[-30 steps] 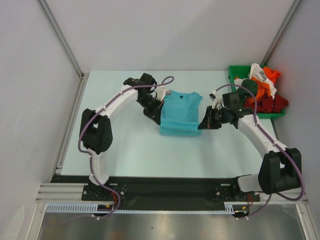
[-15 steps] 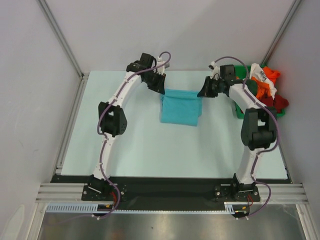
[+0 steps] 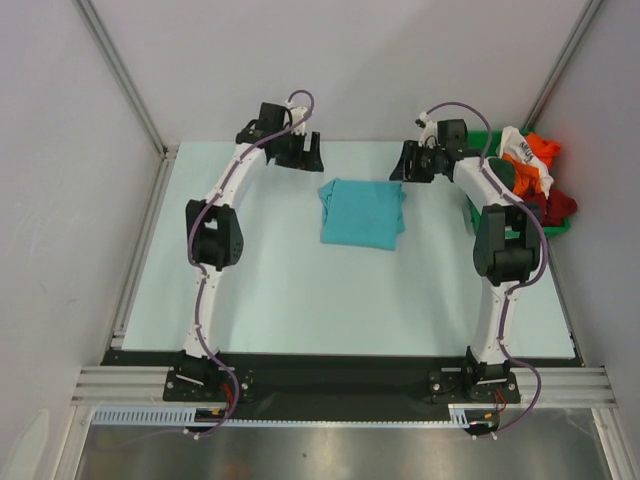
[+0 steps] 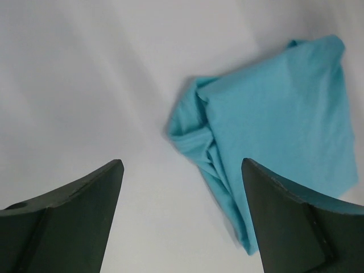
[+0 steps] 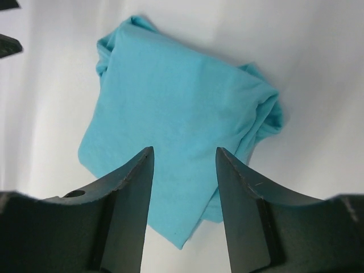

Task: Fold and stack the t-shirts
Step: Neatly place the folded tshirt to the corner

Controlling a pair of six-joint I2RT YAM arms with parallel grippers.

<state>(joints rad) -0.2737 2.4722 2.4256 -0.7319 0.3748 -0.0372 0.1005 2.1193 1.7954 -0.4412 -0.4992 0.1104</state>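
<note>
The top view alone shows the green bin (image 3: 484,136) at the bench's (image 3: 280,290) far right corner, heaped with orange, red and white t-shirts (image 3: 535,175). The wrist views show creases in the folded turquoise t-shirt (image 3: 363,213) (image 4: 278,131) (image 5: 170,125), which lies by the far edge's middle. The 2 arms stretch out and flank it. The left gripper (image 3: 300,152) (image 4: 182,164) has its jaws wide and the right gripper (image 3: 412,163) (image 5: 183,151) has them narrower; both are empty.

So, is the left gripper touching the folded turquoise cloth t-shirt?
Apart. The top view shows bare table between the left gripper and the folded turquoise cloth t-shirt.
</note>
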